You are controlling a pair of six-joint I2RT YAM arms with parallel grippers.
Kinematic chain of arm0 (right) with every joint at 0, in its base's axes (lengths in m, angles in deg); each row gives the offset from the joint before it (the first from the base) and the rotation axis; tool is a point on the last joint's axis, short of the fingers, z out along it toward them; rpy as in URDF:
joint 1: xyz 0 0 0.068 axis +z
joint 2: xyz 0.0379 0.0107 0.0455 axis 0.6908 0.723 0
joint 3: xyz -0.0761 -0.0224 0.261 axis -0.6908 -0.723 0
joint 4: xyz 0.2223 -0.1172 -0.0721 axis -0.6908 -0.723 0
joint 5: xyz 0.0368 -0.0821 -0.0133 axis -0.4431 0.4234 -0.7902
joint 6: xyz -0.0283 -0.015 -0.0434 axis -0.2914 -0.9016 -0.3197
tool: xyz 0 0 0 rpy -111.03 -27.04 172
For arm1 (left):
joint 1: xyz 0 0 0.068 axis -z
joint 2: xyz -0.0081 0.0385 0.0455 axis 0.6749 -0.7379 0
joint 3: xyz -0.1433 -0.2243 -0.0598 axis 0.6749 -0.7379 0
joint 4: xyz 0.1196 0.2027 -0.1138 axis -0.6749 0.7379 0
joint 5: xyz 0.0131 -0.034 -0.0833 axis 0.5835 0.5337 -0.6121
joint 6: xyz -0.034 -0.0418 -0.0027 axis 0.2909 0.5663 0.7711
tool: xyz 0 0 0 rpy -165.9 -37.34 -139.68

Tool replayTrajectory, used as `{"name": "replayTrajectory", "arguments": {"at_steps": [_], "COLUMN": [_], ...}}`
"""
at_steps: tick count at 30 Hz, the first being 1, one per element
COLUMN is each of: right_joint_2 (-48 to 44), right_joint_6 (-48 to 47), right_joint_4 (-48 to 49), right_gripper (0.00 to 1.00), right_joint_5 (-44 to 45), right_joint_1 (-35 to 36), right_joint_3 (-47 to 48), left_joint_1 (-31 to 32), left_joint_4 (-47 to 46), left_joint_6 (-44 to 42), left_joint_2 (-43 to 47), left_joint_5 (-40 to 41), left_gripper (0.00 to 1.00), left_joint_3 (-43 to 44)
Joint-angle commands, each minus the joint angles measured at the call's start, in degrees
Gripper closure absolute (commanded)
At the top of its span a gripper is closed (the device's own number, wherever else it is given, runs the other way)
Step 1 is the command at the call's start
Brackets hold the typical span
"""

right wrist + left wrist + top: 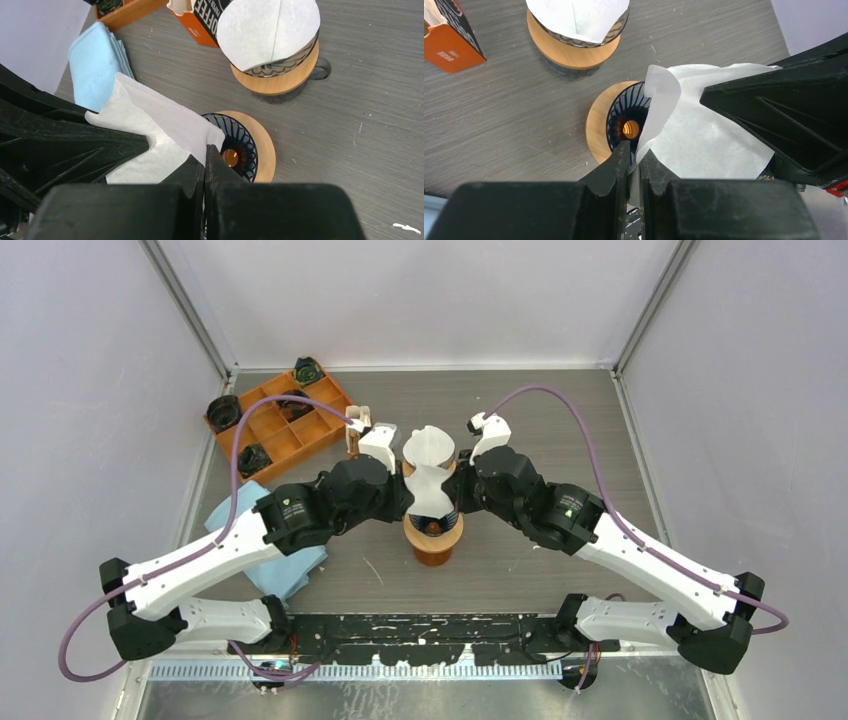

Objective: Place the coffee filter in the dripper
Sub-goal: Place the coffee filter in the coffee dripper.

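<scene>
Left hand (634, 154) and right hand (204, 156) pinch the coffee filter (704, 137) over grey wood-grain table (560, 420), pale walls (420, 290) around.

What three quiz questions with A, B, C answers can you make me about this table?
1. Where is the blue cloth? A) on the table beside the left arm B) hanging on the wall C) draped over a dripper
2. How many drippers stand on the table? A) one B) two C) four
3. What is in the near dripper? A) nothing yet B) a paper filter C) coffee beans

Answers:
1 A: it lies flat on the table beside the left arm.
2 B: only the near dripper and the far dripper show.
3 A: its dark ribs and bottom hole are bare, while the left gripper and right gripper hold the coffee filter over it.
</scene>
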Motion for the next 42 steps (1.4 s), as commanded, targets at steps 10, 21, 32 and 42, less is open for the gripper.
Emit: {"name": "replayTrajectory", "arguments": {"at_steps": [10,21,32,42], "right_joint_2": [0.73,1.92,1.53,0.54], "right_joint_6": [2.57,1.81,0.19,-1.24], "right_joint_4": [0.14,0.16,-0.04,-1.87], "right_gripper": [0.99,0.99,0.85,0.75], "right_joint_5": [-0.42,0.4,0.28,1.24], "right_joint_1": [0.27,0.16,0.17,0.19], "right_joint_3": [-5.31,-7.01,-5.6,-3.02], "left_joint_1": [-0.87,-1.41,-1.67,-1.75], "left_joint_4": [4.09,5.06,5.77,6.43], "left_joint_6": [0.28,0.19,0.28,-0.07], "left_joint_2": [-3.81,-6.41,-7.88,-7.39], "left_joint_5": [-2.86,-4.3,-4.22,-4.24], "left_gripper": [0.9,0.9,0.79,0.77], "left_joint_3": [2.84,3.48,4.21,5.14]}}
